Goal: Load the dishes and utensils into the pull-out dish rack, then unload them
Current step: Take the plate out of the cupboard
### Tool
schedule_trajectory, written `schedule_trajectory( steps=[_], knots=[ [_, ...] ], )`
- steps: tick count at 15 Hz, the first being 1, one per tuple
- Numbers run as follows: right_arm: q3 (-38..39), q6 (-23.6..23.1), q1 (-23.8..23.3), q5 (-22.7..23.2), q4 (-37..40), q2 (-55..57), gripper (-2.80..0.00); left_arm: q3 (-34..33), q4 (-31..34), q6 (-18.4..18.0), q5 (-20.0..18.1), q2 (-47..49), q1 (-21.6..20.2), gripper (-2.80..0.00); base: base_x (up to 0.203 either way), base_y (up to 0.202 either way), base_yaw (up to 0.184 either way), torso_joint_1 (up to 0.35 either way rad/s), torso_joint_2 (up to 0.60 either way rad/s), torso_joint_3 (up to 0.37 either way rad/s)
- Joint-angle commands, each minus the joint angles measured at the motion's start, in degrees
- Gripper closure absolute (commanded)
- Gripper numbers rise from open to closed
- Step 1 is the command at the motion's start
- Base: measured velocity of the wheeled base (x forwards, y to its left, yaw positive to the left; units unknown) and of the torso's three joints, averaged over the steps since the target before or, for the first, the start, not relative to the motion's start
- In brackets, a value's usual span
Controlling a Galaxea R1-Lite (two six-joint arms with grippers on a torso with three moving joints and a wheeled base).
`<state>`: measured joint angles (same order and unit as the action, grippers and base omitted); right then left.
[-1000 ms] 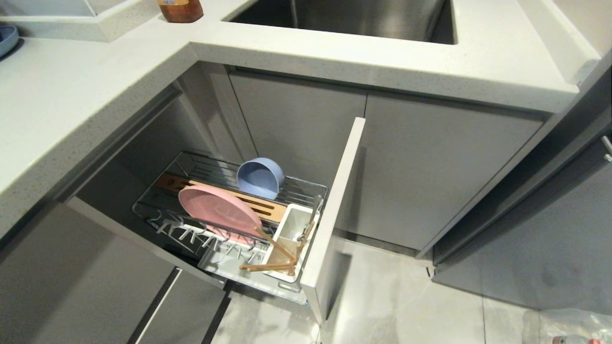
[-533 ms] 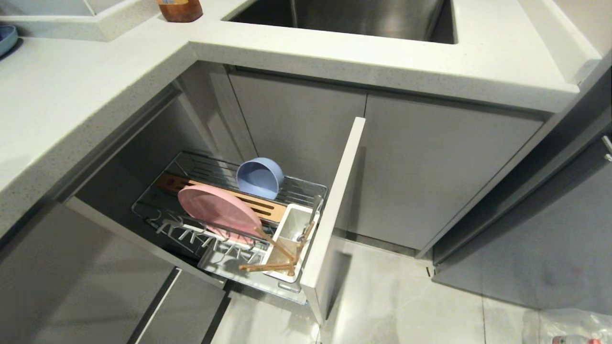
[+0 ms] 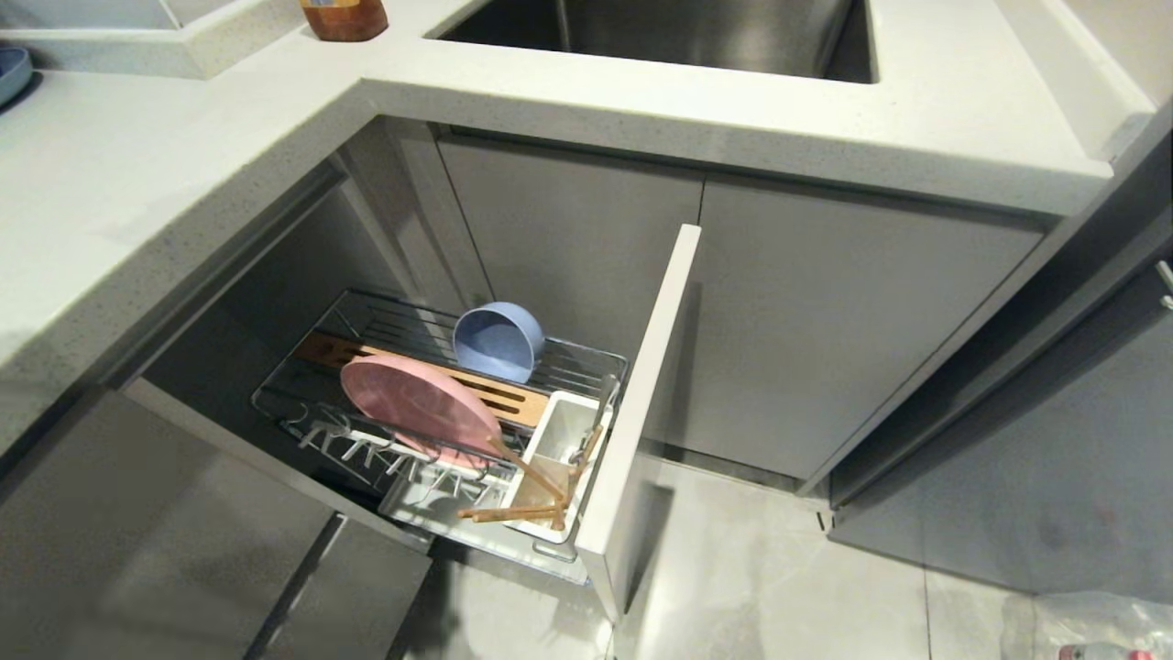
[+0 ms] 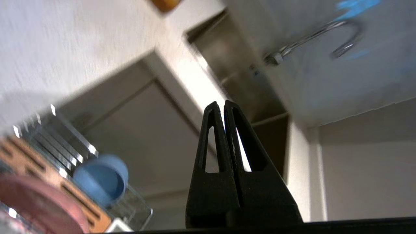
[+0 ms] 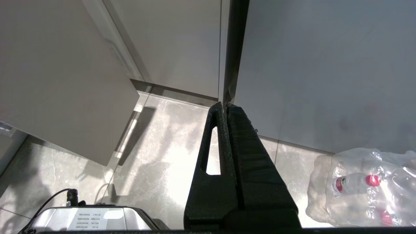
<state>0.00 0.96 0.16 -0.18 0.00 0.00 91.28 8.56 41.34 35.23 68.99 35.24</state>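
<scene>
The pull-out dish rack (image 3: 394, 321) stands drawn out below the counter corner. A pale blue bowl (image 3: 498, 341) sits on its side at the rack's back. The pink plate (image 3: 420, 403) leans upright in the wire slots. Two wooden chopsticks (image 3: 509, 511) and the grey spoon (image 3: 603, 396) stick out of the white caddy (image 3: 561, 440). Neither arm shows in the head view. My left gripper (image 4: 223, 104) is shut and empty, in the air near the rack, with the bowl (image 4: 100, 178) and plate (image 4: 39, 208) off to one side. My right gripper (image 5: 226, 105) is shut, parked over the floor.
The rack's pale grey front panel (image 3: 641, 412) juts out over the tiled floor. A sink (image 3: 696, 37) is set in the white counter (image 3: 165, 183) above, with a brown bottle (image 3: 344, 18) beside it. A plastic bag of bottles (image 5: 357, 185) lies on the floor at right.
Nothing in the rack has moved. A shadow has spread over the floor and the cabinet front at the lower left of the head view.
</scene>
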Motion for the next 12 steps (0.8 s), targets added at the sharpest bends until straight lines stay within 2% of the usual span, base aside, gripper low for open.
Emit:
schedule_trajectory(
  steps=[1, 2, 4, 7, 9, 10, 12],
  knots=[
    [0.0, 0.0, 0.02, 0.01, 0.0, 0.09, 0.0, -1.31, 1.34, 1.29, 8.69, 4.47, 5.26, 0.0, 0.0, 0.0, 0.0, 0.0, 0.0, 0.0],
    [0.0, 0.0, 0.02, 0.01, 0.0, 0.09, 0.0, -3.48, 3.6, 3.06, 12.63, 4.95, 6.29, 0.0, 0.0, 0.0, 0.0, 0.0, 0.0, 0.0],
    [0.0, 0.0, 0.02, 0.01, 0.0, 0.09, 0.0, -6.61, 6.71, 8.48, 14.34, 5.03, 6.99, 0.0, 0.0, 0.0, 0.0, 0.0, 0.0, 0.0],
    [0.0, 0.01, 0.02, 0.01, 0.0, 0.09, 0.0, -11.87, 11.98, 17.49, 14.32, 5.33, 8.32, 0.0, 0.0, 0.0, 0.0, 0.0, 0.0, 0.0],
    [0.0, 0.0, 0.02, 0.01, 0.0, 0.09, 0.0, -12.47, 14.93, 24.68, 12.14, 5.54, 8.45, 0.0, 0.0, 0.0, 0.0, 0.0, 0.0, 0.0],
    [0.0, 0.0, 0.02, 0.01, 0.0, 0.09, 0.0, -12.46, 17.58, 27.18, 10.11, 5.66, 8.44, 0.0, 0.0, 0.0, 0.0, 0.0, 0.0, 0.0],
    [0.0, 0.0, 0.02, 0.01, 0.0, 0.09, 0.0, -12.39, 19.96, 30.13, 9.85, 7.47, 8.44, 0.0, 0.0, 0.0, 0.0, 0.0, 0.0, 0.0]
  ],
)
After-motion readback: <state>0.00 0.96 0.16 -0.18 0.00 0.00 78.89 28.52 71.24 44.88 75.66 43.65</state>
